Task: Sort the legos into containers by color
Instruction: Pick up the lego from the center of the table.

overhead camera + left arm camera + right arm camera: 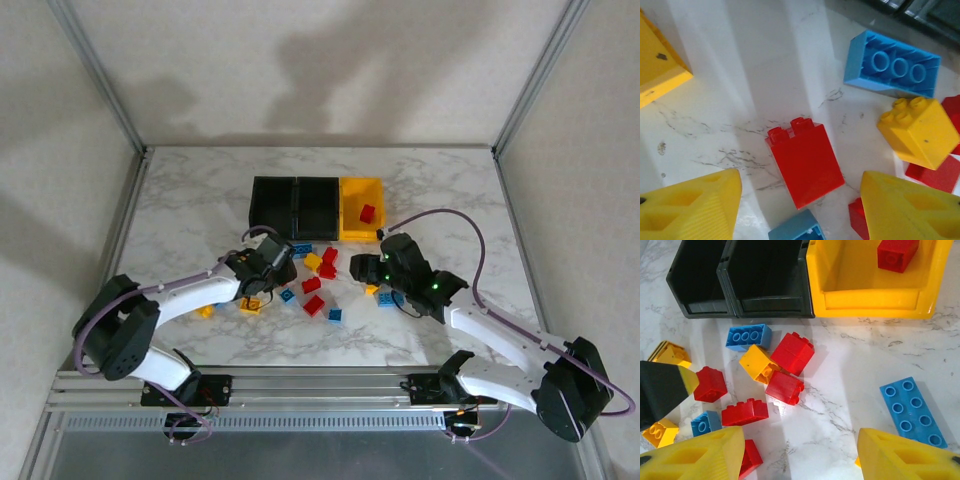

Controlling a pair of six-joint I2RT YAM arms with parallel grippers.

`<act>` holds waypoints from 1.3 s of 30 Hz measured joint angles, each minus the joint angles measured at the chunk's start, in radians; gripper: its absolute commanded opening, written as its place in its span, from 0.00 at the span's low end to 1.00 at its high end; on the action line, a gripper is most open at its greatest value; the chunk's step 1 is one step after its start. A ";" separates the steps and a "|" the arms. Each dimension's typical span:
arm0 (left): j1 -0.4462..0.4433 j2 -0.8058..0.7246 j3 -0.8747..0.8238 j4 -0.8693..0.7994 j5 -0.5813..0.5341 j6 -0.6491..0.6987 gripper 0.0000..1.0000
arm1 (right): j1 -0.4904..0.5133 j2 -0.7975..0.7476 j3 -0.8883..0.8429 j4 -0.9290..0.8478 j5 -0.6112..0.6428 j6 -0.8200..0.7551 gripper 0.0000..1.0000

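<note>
I am seeing the left gripper [800, 212] hanging low over the white marble-patterned tabletop [740, 75], its yellow fingers [690, 205] spread wide. A small red studded plastic brick [805, 162] is lying on its side between them, touching neither finger. Just beyond it, a blue plastic brick [892, 65] is lying underside up beside a yellow plastic brick [917, 132].

The right gripper [800, 455] is hovering with its fingers just as far apart, gripping nothing, with marble showing between them. A flat blue studded plate [912, 412] is lying near its right finger.

Ahead, two black open-topped plastic bins [772, 305] are standing joined in a row with a yellow-orange plastic bin [870, 302]. The yellow-orange one is holding a single red cube-shaped brick [896, 254]. The black ones are showing dark bare floors in the top view.

The loose red, yellow and blue bricks [315, 285] are lying clustered in front of the bins, between the two grippers. Open marble is stretching left of the black bins, right of the yellow-orange one and behind the row, out to the aluminium frame rails [128, 215] along the table's sides.
</note>
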 measured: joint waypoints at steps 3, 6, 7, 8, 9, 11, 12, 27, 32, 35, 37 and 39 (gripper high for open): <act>0.000 0.044 0.005 0.000 -0.008 -0.003 0.57 | 0.000 -0.013 -0.007 0.003 0.000 0.002 0.62; 0.000 0.064 0.017 0.011 -0.019 -0.006 0.54 | 0.000 -0.017 -0.011 0.015 0.000 0.008 0.61; -0.003 0.072 0.023 0.015 -0.025 -0.006 0.52 | 0.000 -0.018 -0.017 0.019 0.000 0.012 0.61; -0.003 0.081 0.027 0.019 -0.030 -0.006 0.51 | 0.000 -0.020 -0.024 0.021 0.000 0.016 0.61; -0.004 0.087 0.031 0.026 -0.030 -0.006 0.50 | 0.000 -0.021 -0.030 0.022 0.000 0.019 0.61; -0.006 0.099 0.039 0.037 -0.032 -0.006 0.55 | 0.000 -0.024 -0.044 0.023 0.000 0.024 0.61; -0.006 0.103 0.039 0.042 -0.033 -0.007 0.56 | 0.000 -0.026 -0.050 0.024 0.000 0.026 0.61; -0.006 0.188 0.076 0.041 -0.033 0.017 0.50 | 0.000 -0.041 -0.064 0.029 0.003 0.045 0.61; -0.006 0.197 0.086 0.037 -0.034 0.030 0.34 | 0.000 -0.052 -0.074 0.028 0.008 0.049 0.61; -0.006 0.197 0.095 0.032 -0.034 0.041 0.26 | 0.000 -0.066 -0.074 0.028 0.009 0.049 0.61; -0.006 0.195 0.101 0.022 -0.035 0.046 0.24 | 0.000 -0.080 -0.074 0.027 0.012 0.049 0.61; -0.006 0.188 0.109 0.004 -0.036 0.052 0.24 | 0.000 -0.092 -0.074 0.024 0.016 0.049 0.61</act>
